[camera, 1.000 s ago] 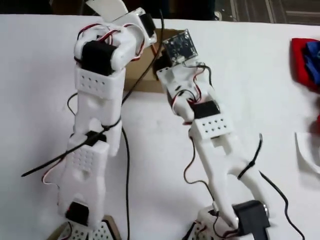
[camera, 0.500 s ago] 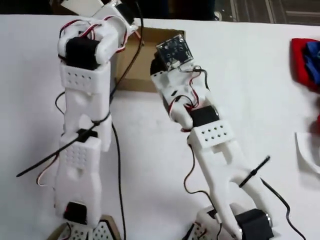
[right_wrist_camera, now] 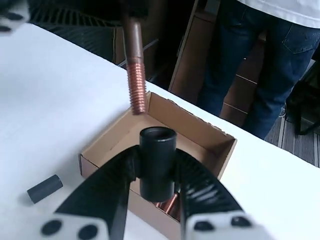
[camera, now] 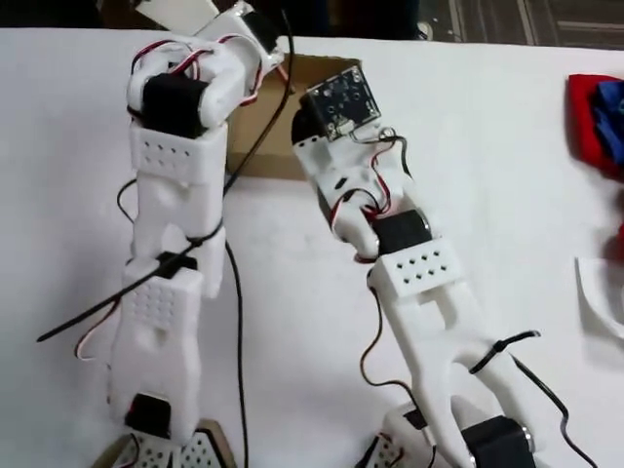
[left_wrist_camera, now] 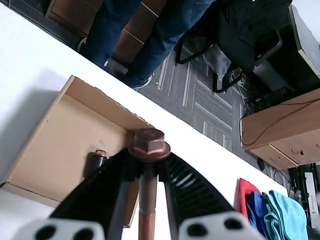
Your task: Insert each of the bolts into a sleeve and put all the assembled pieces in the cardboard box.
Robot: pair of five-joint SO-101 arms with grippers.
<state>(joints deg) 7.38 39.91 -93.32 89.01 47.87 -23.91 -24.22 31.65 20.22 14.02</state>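
My left gripper [left_wrist_camera: 147, 156] is shut on a copper bolt [left_wrist_camera: 148, 146], hex head toward the fingertips and shaft running back between the fingers. My right gripper [right_wrist_camera: 156, 167] is shut on a black sleeve [right_wrist_camera: 157, 160], held upright with its bore open. In the right wrist view the bolt [right_wrist_camera: 136, 75] hangs threaded end down, its tip just above and behind the sleeve's mouth. Both are over the cardboard box [right_wrist_camera: 202, 131] at the table's far edge [camera: 265, 156]. Inside the box lies an assembled piece [left_wrist_camera: 97, 160]. A loose black sleeve [right_wrist_camera: 44, 189] lies on the table beside the box.
Red and blue cloth [camera: 597, 102] lies at the right edge of the table, with a white curved object [camera: 597, 302] nearer the front. A person in jeans [right_wrist_camera: 260, 65] stands beyond the table's far edge. The two arms' cables [camera: 234, 292] trail across the middle.
The left arm swung left, then came back a little to the right with the bolt. The right arm's wrist shifted left toward the box.
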